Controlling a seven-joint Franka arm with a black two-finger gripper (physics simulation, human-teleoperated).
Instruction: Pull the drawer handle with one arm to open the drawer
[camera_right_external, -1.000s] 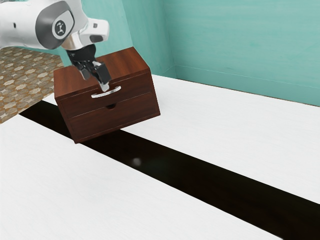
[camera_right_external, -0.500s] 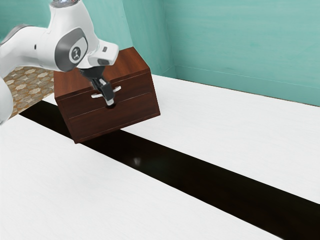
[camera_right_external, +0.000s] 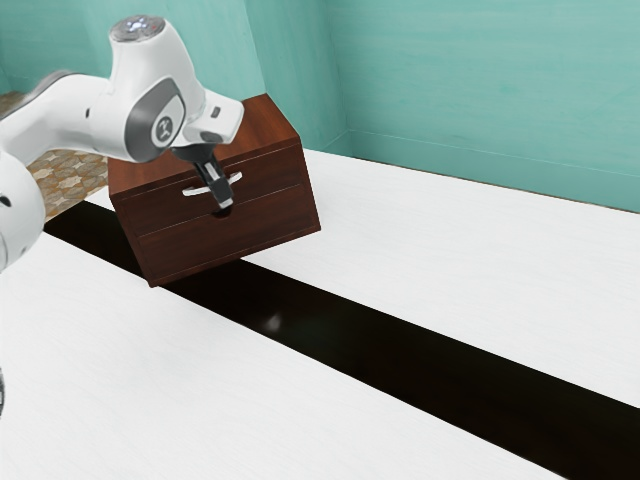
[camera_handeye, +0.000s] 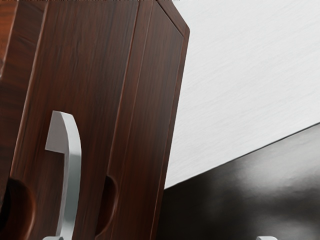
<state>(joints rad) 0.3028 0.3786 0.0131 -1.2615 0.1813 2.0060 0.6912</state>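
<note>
A dark brown wooden cabinet (camera_right_external: 215, 195) stands at the exterior view's upper left, on the white table. Its upper drawer front carries a curved silver handle (camera_right_external: 211, 186) and sits flush with the cabinet. My black gripper (camera_right_external: 221, 196) hangs right in front of the handle's middle, fingers pointing down across it. In the wrist view the handle (camera_handeye: 67, 170) runs along the drawer front (camera_handeye: 95, 100), close to one pale fingertip (camera_handeye: 54, 238). The other fingertip (camera_handeye: 267, 238) is far off to the side, so the gripper is open.
A glossy black strip (camera_right_external: 400, 350) crosses the white table (camera_right_external: 480, 260) diagonally, passing under the cabinet's front edge. Teal walls (camera_right_external: 480, 80) close the back. A patterned floor (camera_right_external: 65, 170) lies past the table's far left edge.
My arm has swung toward the cabinet and the hand has sunk a little lower and to the exterior view's right along the handle. The cabinet and drawer have not moved.
</note>
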